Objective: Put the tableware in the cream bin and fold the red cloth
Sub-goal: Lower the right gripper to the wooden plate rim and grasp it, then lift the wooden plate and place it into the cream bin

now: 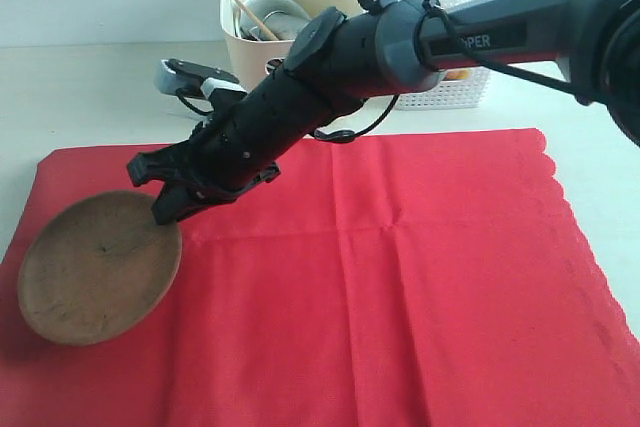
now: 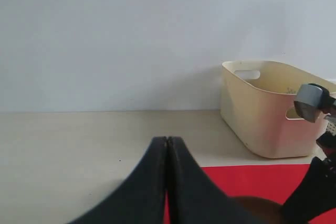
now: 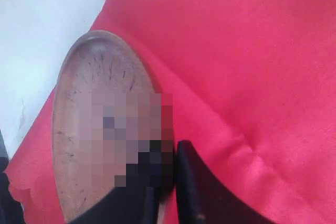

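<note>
Red cloth (image 1: 400, 277) covers the counter (image 1: 80, 97) — a wooden plate (image 1: 95, 267) lies at its left end, rim pinched in the right pincer (image 1: 165, 205), whose arm (image 1: 475, 42) reads "PER". The cream bin (image 1: 250, 52) behind holds chopsticks (image 1: 252, 15) and a grey dish (image 1: 265, 9); the left pincer (image 2: 167, 141) is closed, empty.

- Right wrist view: a mosaic block covers part of the plate (image 3: 89, 93) and one finger of the right pincer (image 3: 169, 156). Contact at the rim is unreadable in this view.
- Exterior view: the right arm (image 1: 400, 47) hides the front of the bin (image 1: 245, 42) and part of the basket (image 1: 450, 92). Items inside the bin can be told apart.
- Exterior view: the cloth (image 1: 400, 277) runs off the bottom edge.
- Left wrist view: the left pincer (image 2: 167, 148), plate (image 2: 252, 205) and bin (image 2: 257, 114) are cut by picture edges.
</note>
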Action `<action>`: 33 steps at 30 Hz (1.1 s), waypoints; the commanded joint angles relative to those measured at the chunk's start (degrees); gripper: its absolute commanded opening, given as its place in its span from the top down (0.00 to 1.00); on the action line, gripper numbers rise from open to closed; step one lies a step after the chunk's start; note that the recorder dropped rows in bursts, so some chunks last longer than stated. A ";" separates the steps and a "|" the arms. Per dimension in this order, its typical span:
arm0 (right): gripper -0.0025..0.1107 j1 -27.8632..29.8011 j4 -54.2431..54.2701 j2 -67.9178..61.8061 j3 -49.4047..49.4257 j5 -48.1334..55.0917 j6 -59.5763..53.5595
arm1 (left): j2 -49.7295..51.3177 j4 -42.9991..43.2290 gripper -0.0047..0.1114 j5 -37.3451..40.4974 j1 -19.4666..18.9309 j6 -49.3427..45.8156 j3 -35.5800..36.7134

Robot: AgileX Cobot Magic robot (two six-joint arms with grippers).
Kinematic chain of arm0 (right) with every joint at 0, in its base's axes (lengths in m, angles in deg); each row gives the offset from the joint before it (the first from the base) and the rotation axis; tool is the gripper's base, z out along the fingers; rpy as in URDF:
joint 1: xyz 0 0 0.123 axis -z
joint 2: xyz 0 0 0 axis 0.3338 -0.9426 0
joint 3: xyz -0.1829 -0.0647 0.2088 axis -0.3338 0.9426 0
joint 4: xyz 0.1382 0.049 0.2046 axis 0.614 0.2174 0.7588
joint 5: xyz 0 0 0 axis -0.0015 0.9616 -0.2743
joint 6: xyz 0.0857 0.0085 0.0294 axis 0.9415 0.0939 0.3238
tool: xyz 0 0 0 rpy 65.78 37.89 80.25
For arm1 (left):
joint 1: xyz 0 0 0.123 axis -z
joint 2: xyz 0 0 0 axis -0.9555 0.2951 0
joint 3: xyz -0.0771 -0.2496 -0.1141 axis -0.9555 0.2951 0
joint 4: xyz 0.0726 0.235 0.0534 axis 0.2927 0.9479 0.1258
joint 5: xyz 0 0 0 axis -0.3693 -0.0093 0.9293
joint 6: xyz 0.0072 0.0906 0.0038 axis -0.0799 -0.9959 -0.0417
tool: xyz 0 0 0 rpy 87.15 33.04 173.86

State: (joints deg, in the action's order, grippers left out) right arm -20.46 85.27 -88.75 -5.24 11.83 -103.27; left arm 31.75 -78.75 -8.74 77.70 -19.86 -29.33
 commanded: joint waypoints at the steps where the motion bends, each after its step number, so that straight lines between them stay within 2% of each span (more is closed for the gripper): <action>1: 0.98 0.50 0.41 0.77 -0.03 0.71 -0.78 | -0.37 -0.24 0.94 0.25 0.28 0.02 0.18; 7: 0.98 5.10 6.07 0.77 -0.03 5.03 -1.18 | -0.37 -0.24 0.94 0.25 0.28 0.02 0.18; 14: 0.98 12.54 18.43 1.61 -0.03 12.34 -8.18 | -0.37 -0.24 0.94 0.25 0.28 0.02 0.18; 33: 0.98 28.79 32.18 4.94 -0.15 11.18 -12.88 | -0.37 -0.24 0.94 0.25 0.28 0.02 0.18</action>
State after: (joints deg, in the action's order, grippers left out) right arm 6.84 115.09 -84.64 -5.24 23.70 -114.77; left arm 31.75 -78.75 -8.74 77.70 -19.86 -29.33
